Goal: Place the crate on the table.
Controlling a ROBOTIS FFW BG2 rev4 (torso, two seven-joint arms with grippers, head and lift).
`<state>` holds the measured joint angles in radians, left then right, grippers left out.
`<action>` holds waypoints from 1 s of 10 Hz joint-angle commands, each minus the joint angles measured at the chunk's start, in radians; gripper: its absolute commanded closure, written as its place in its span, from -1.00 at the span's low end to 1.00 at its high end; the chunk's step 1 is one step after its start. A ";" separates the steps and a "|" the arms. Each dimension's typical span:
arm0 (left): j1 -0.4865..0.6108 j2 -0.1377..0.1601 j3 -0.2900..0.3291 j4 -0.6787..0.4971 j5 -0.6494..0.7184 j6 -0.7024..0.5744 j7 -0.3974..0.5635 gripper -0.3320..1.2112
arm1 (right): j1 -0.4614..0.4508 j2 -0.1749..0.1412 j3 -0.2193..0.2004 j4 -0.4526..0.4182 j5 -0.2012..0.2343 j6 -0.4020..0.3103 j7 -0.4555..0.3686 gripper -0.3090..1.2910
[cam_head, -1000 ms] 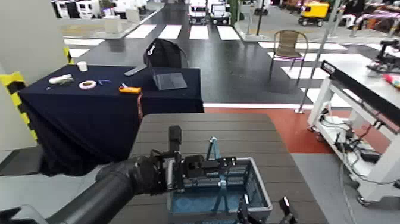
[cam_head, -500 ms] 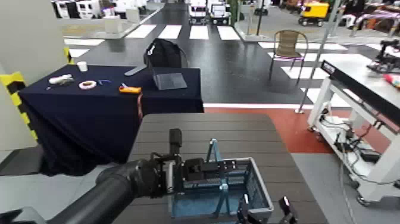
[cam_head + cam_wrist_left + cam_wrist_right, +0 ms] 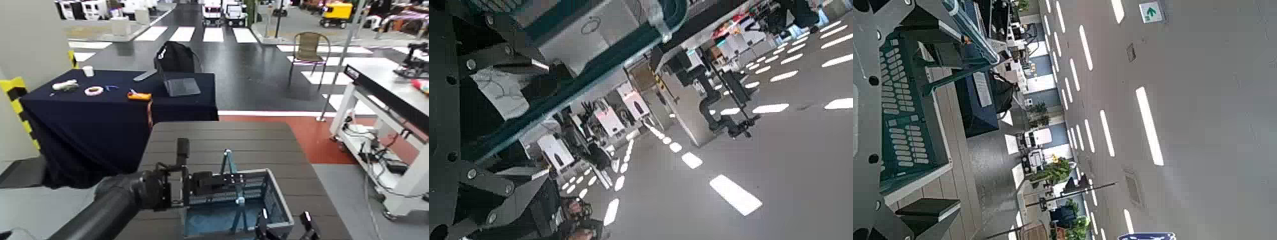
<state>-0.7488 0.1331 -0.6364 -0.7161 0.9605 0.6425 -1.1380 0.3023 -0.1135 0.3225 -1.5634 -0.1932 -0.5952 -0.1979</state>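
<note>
The left gripper (image 3: 203, 184), fingers opening at the crate's (image 3: 239, 204) handle, releases it at the tabletop's (image 3: 217, 137) near edge after set-down, while the right gripper (image 3: 284, 226) waits by its near-right corner, fingers apart.

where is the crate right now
In the head view the crate sits low and centre over the near end of the brown table, between the left gripper and the right gripper.

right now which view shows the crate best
The head view: the crate shows whole on the table, its hoop handle up and the left pincer at its handle. The right wrist view shows only a slatted side; the left wrist view shows a close-up fragment.
</note>
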 commanded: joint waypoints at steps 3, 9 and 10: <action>0.092 0.054 0.184 -0.207 -0.187 0.037 0.152 -0.46 | 0.003 0.000 -0.002 -0.001 -0.002 0.003 0.000 -0.45; 0.425 0.112 0.494 -0.770 -0.347 -0.024 0.607 -0.43 | 0.005 -0.002 -0.010 -0.009 -0.005 0.009 0.003 -0.45; 0.496 0.111 0.521 -0.861 -0.394 -0.081 0.698 -0.43 | 0.008 -0.002 -0.013 -0.010 -0.005 0.011 0.005 -0.45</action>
<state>-0.2928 0.2447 -0.1320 -1.5239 0.5908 0.5899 -0.4462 0.3082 -0.1151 0.3114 -1.5725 -0.1979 -0.5852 -0.1938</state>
